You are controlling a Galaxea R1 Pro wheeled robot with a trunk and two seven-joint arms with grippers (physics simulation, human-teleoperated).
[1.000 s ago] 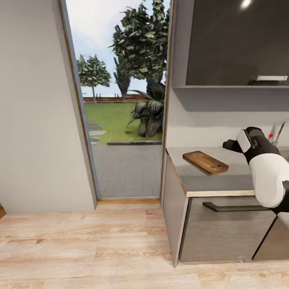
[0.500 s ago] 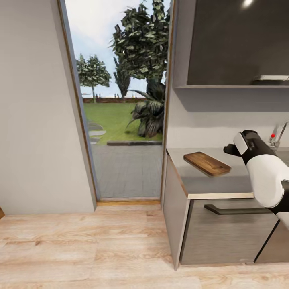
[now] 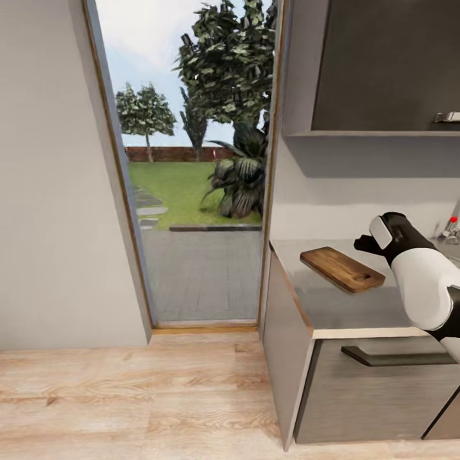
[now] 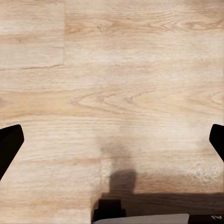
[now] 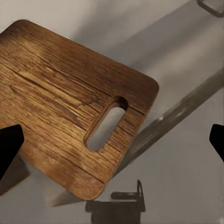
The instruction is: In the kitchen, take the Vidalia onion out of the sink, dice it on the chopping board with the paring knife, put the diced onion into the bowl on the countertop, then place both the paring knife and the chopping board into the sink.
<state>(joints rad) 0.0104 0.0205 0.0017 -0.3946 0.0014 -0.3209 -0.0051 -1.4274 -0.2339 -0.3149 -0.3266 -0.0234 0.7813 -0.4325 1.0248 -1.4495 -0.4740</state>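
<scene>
The brown wooden chopping board lies on the grey countertop near its left end. Its slot-shaped handle hole faces my right arm. My right gripper hovers just above and beside that handle end. Seen along the fingers, the right gripper is open, with the board below it and nothing between its fingertips. My left gripper is open over the bare wooden floor. A red-knobbed tap peeks in at the far right. The sink basin, Vidalia onion, paring knife and bowl are out of view.
An open doorway onto a garden takes up the middle, with a grey wall to its left. Dark wall cabinets hang above the counter. A cabinet drawer with a dark handle sits under the worktop. Light wood floor lies in front.
The whole picture has shifted, so the camera has moved. The board and counter now sit further right and lower in view. My right gripper has come slightly closer to the board's handle end.
</scene>
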